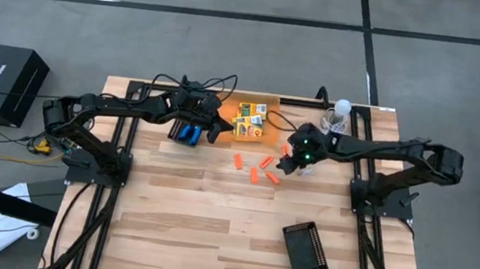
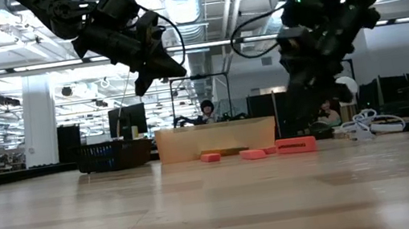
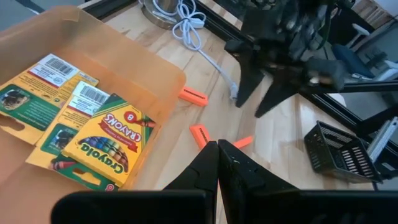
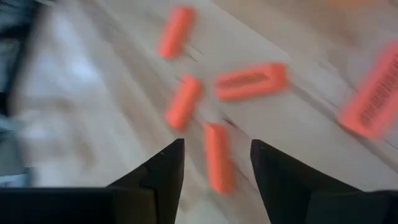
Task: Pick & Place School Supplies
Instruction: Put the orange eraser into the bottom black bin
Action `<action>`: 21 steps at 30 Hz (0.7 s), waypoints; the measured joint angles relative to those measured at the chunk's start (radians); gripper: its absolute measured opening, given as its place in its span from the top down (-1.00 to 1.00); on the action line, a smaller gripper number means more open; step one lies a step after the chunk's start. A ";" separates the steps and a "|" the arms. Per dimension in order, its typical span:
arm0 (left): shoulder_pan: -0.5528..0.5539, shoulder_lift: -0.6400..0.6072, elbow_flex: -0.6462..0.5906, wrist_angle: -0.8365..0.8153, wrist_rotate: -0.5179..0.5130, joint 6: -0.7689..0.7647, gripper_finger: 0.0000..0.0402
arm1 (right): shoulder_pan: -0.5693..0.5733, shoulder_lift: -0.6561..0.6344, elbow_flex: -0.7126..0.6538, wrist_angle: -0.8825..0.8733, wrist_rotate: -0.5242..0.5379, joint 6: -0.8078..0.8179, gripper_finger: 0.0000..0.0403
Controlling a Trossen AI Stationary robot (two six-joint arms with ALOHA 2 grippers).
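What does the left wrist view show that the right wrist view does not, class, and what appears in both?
Only the left wrist view shows the Crayola crayon boxes lying in the translucent orange bin, a white cable, a black ridged tray, the other arm's right gripper, and the left gripper with fingers together. Only the right wrist view shows the right gripper from behind, its fingers apart over one orange stick. Both show orange sticks on the wooden table.

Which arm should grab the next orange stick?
Right. Its pincer is open directly over an orange stick. The left pincer, shut and empty, sits by the tan bin of crayon boxes.
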 joint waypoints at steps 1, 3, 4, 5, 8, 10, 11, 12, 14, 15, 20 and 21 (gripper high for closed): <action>0.000 0.000 0.000 0.000 0.007 -0.003 0.99 | 0.014 0.000 0.009 -0.035 0.030 -0.001 0.12; 0.000 0.000 0.000 0.000 0.013 -0.008 0.99 | 0.041 0.000 0.037 -0.072 0.089 -0.002 0.13; 0.000 0.000 0.000 0.000 0.016 -0.008 0.99 | 0.053 -0.001 0.053 -0.087 0.110 -0.005 0.13; -0.001 0.000 0.000 -0.001 0.016 -0.009 0.99 | 0.064 -0.001 0.071 -0.108 0.133 -0.010 0.13; -0.001 0.000 0.000 -0.001 0.017 -0.010 0.99 | 0.096 -0.001 0.131 -0.196 0.200 -0.030 0.13; -0.001 0.000 0.000 -0.001 0.019 -0.010 0.99 | 0.120 0.013 0.166 -0.249 0.243 -0.044 0.13; -0.001 0.000 0.000 -0.001 0.025 -0.010 0.99 | 0.133 0.022 0.181 -0.282 0.262 -0.049 0.13; -0.001 0.000 0.000 0.000 0.039 -0.010 0.99 | 0.145 0.029 0.193 -0.316 0.275 -0.054 0.13; -0.001 0.000 0.000 0.001 0.049 -0.010 0.99 | 0.170 0.060 0.220 -0.332 0.284 -0.061 0.13; -0.001 0.000 0.000 0.001 0.057 -0.010 0.99 | 0.180 0.075 0.228 -0.338 0.284 -0.062 0.13; -0.001 0.000 0.000 0.006 0.063 -0.009 0.99 | 0.223 0.171 0.276 -0.356 0.284 -0.065 0.13; -0.001 0.000 0.000 0.006 0.064 -0.008 0.99 | 0.226 0.190 0.288 -0.356 0.284 -0.066 0.12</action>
